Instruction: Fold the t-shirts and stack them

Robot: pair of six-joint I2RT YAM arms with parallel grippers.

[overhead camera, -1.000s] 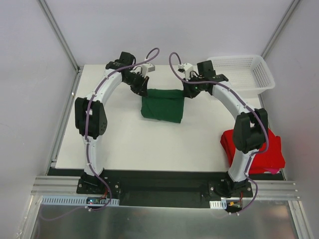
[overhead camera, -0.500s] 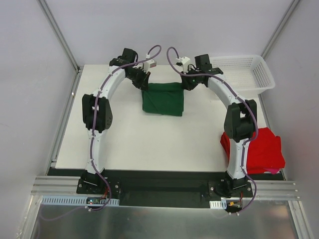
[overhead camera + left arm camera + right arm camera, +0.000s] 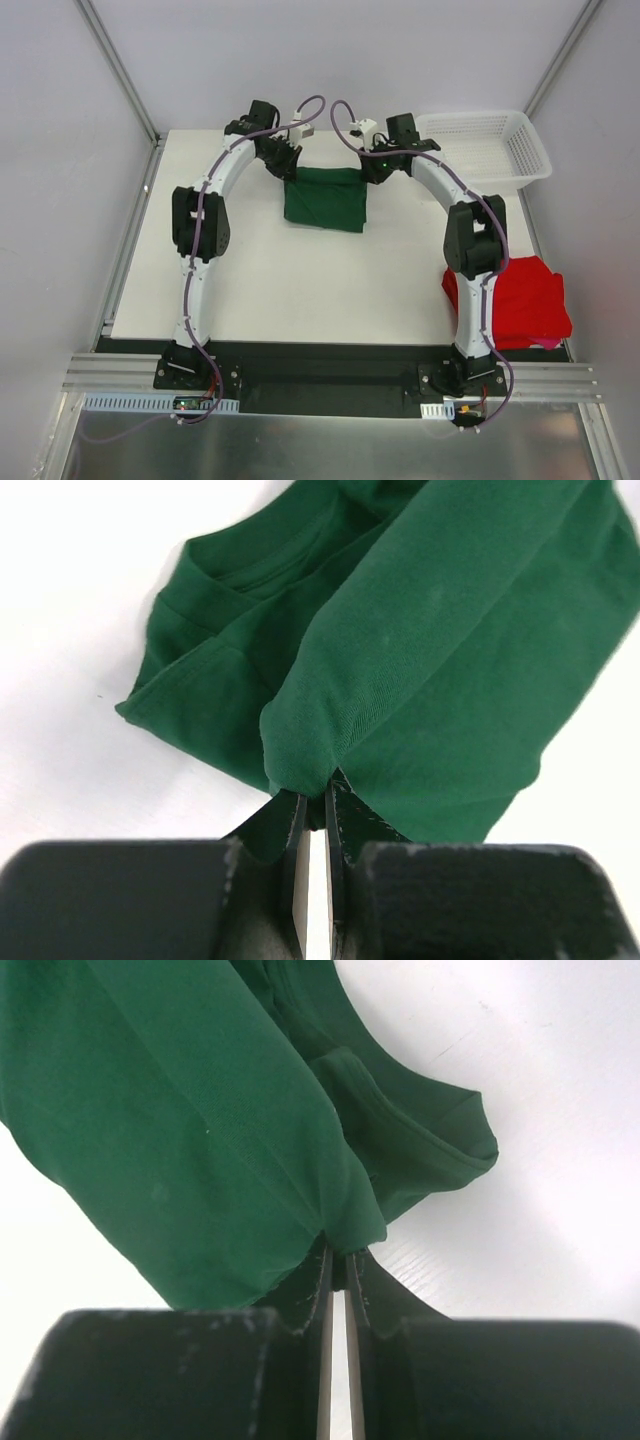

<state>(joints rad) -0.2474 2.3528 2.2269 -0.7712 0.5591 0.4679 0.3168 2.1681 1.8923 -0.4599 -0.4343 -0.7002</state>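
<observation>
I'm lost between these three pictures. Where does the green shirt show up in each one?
Top view: the green shirt is at the far middle of the table, between the two arms.
Left wrist view: it fills the upper right, with a corner pinched in the shut jaws at bottom centre.
Right wrist view: it fills the upper left, with a corner pinched the same way.
Shared landmark: the white table beneath it.

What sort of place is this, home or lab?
Probably a robot lab cell: two arms bolted to an aluminium rail at a white table, panel walls in metal framing, and a dark green t-shirt, red t-shirt and white mesh basket.
</observation>
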